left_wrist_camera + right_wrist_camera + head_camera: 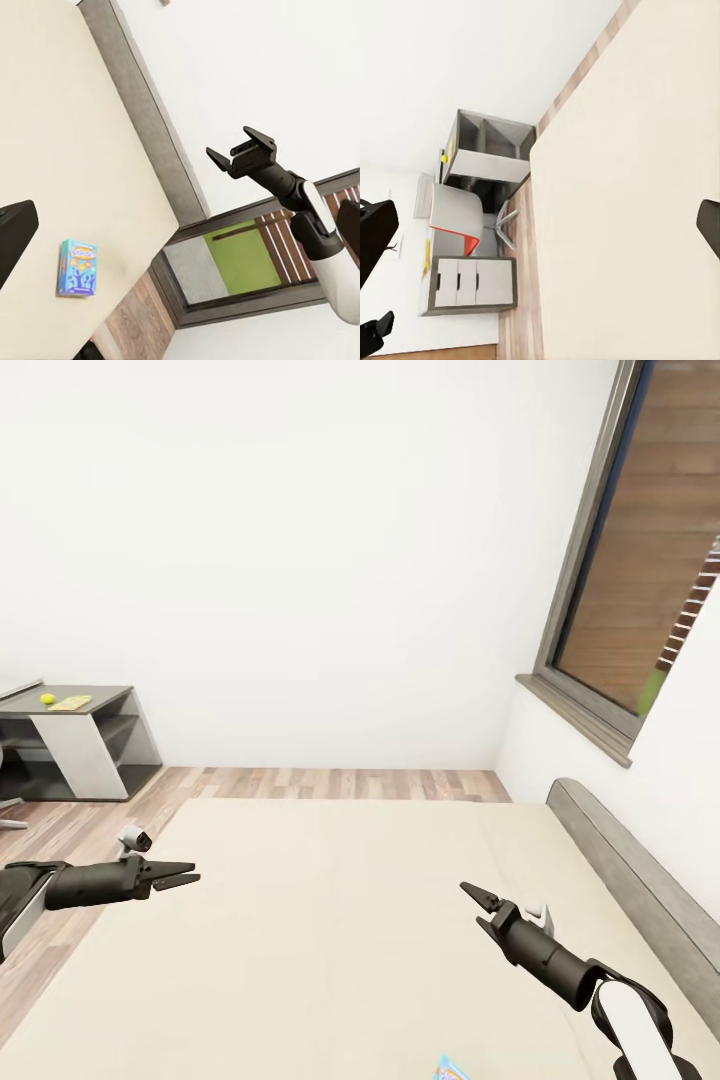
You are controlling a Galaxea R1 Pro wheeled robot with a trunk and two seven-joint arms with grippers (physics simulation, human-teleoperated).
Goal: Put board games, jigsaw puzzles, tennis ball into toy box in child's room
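Flat on the beige bed [340, 930], a small blue board game [77, 268] lies lengthwise toward the headboard [640, 880], print unreadable, while both the left gripper [185, 877] and right gripper [478, 900] hover open, empty.

1. You see bright, even, flat light across the white wall [300, 560], with no glare.
2. Shadows are faint; the bed [330, 920] below that wall shows almost none.
3. Your renders stay sharp, though the window [640, 550] beside the wall leans noticeably.
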